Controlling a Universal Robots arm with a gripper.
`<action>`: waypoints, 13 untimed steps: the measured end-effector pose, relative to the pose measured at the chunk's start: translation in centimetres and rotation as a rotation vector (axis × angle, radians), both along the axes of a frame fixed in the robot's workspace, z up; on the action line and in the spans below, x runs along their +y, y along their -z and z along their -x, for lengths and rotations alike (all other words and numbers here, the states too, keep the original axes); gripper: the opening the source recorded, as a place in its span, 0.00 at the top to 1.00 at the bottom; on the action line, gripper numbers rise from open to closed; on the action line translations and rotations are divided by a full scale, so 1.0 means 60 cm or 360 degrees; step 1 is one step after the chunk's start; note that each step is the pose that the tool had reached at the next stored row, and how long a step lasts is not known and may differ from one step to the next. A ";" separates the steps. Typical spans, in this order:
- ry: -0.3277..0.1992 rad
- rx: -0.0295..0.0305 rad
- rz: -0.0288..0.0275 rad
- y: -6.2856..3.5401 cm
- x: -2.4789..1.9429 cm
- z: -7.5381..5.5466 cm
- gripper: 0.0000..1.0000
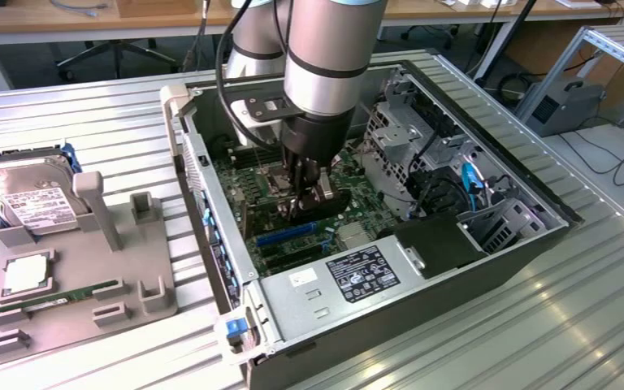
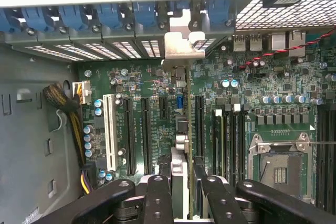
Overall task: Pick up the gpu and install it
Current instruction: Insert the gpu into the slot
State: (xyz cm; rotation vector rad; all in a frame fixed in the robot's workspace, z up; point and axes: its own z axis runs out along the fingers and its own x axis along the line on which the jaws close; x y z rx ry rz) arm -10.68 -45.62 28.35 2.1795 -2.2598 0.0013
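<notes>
We see the dark two-fingered gripper (image 1: 306, 203) down inside the open black and silver computer case (image 1: 421, 284), its jaws clamped on the gpu (image 2: 182, 129), a thin dark card with a pale metal end bracket, held edge-on between the black fingers (image 2: 157, 198). In the wrist view the card stands upright above the green motherboard (image 2: 252, 108), its bracket up against the row of rear slot covers with blue clips (image 2: 105, 19), and its lower edge in line with one of the long black expansion slots (image 2: 199, 124).

We judge the pick-up done and the install under way: the card is at the slot, but we cannot tell whether it is fully seated, and the grip has not let go.

Outside the case, on the exterior view's left, a grey moulded parts holder (image 1: 74, 292) carries a boxy silver hard drive with a white label (image 1: 30, 199) and a narrow green RAM stick (image 1: 58, 296).

Everything rests on a ribbed pale metal table (image 1: 572, 325). Behind it we see wooden desks (image 1: 95, 16), office chair legs and cables on the floor.
</notes>
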 end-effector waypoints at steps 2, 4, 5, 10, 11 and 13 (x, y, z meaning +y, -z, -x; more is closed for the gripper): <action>0.0000 0.00000 0.00000 0.002 0.0000 0.002 0.73; 0.0000 -0.00001 -0.00001 0.003 0.0000 0.003 0.73; 0.0000 0.00000 0.00000 0.004 0.0000 0.003 0.73; 0.0000 -0.00001 -0.00001 0.005 0.0000 0.004 0.73; 0.0000 -0.00001 -0.00001 0.006 0.0001 0.004 0.73; 0.0000 -0.00001 -0.00001 0.007 0.0001 0.004 0.73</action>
